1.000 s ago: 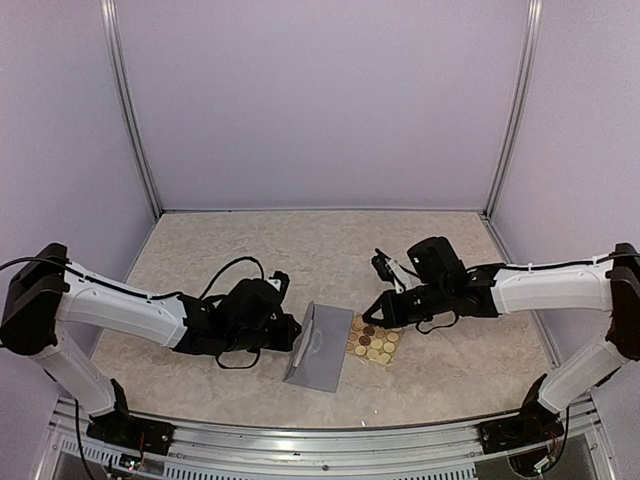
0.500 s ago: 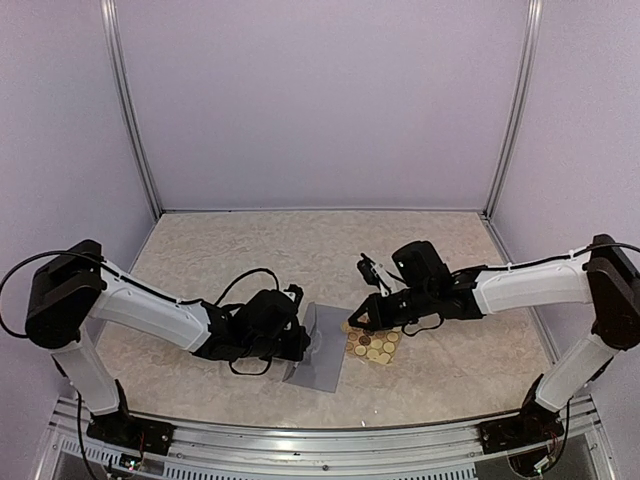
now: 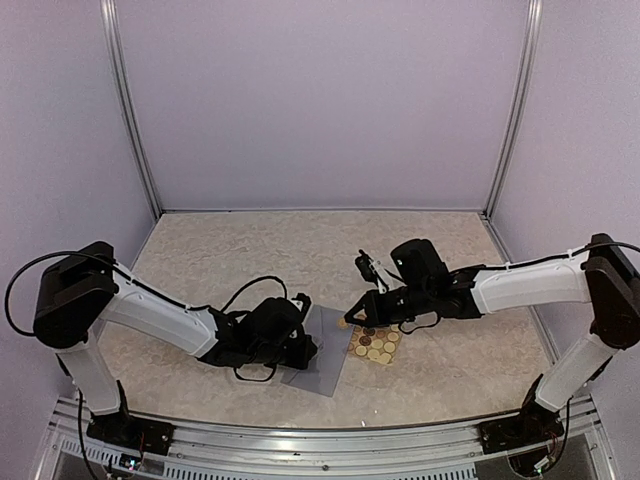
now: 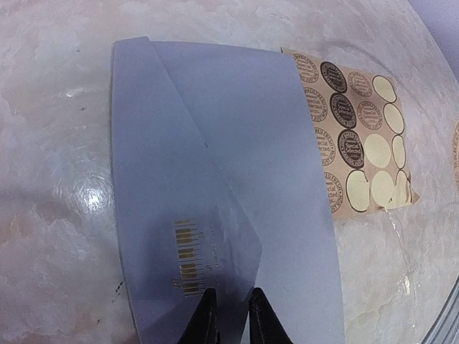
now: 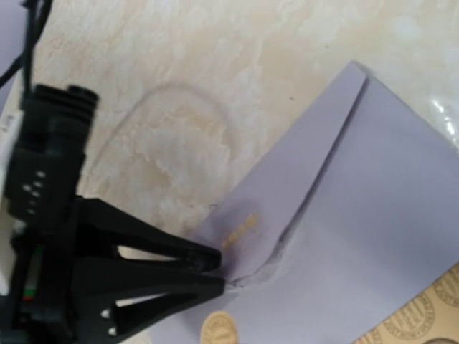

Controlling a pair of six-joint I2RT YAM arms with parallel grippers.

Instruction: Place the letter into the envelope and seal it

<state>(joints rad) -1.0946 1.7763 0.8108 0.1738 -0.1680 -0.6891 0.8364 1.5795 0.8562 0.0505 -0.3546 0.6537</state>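
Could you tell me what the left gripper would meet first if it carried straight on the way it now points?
The left gripper is already at the envelope, so it would probably slide across that; the sticker sheet lies off to one side.

Envelope (image 3: 318,350) and sticker sheet (image 3: 375,344) on table (image 3: 250,250)

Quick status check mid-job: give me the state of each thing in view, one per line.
Envelope: flat on the table, triangular flap folded down over the body.
Sticker sheet: flat, partly tucked under the envelope's edge, several stickers already gone.
Left tool: fingers nearly together, pressing on the envelope.
Right tool: fingers close together, their tips above the envelope's edge, a round sticker held in them.
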